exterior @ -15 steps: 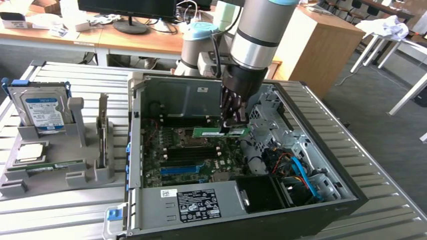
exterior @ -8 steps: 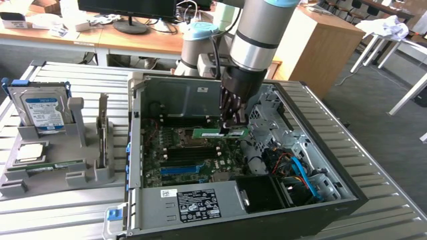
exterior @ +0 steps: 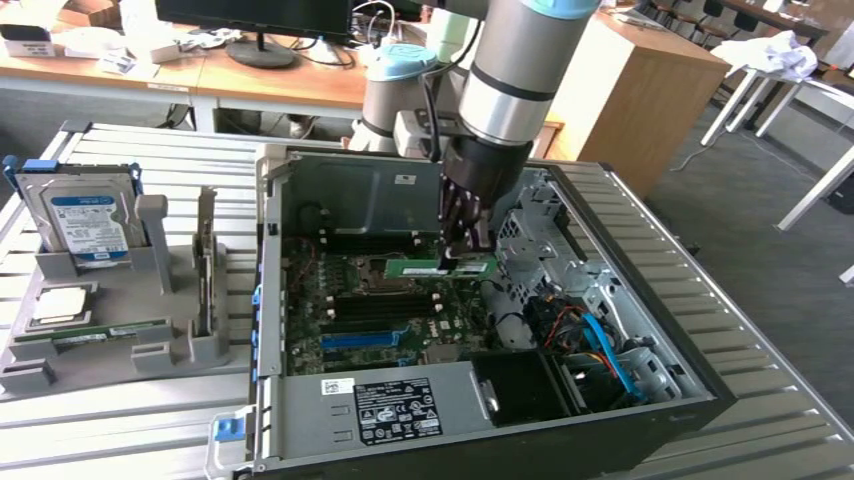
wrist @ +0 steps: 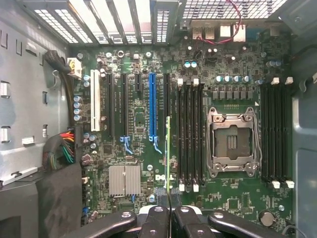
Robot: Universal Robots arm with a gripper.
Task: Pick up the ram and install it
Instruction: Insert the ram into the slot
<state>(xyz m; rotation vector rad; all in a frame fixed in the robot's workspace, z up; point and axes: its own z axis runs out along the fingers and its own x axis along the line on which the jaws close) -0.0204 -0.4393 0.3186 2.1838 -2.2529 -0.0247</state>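
Exterior view shows you the gripper [exterior: 467, 260] clenched on the ram [exterior: 424, 267], reaching down into the open case [exterior: 347, 195] that lies on its side on the slatted table [exterior: 134, 430]. The ram hangs level over the board [exterior: 347, 320], gripped near its middle, with its length sticking out on both sides of the fingers. You cannot tell from this view whether its lower edge touches the board.

Wrist view gives you the ram edge-on, as a thin green line running out from between the fingers [wrist: 156, 218], which press on both its faces. It lies parallel to the slots, between the blue slot [wrist: 152, 109] and a bank of black memory slots [wrist: 190, 134], just beside the nearest slot of that bank. The socket [wrist: 233, 144] sits on the far side of that bank, and a second bank [wrist: 277, 134] lies beyond the socket. A finned heatsink [wrist: 125, 179] is near the fingers, on the blue slot's side of the ram.

Back in the exterior view, a grey stand [exterior: 174, 355] sits on the table just beside the case, on the exterior view's left. On it you have a hard drive [exterior: 87, 225] standing upright, a processor [exterior: 60, 305] lying flat below it, and a second green stick [exterior: 94, 333] resting on the stand's front edge.
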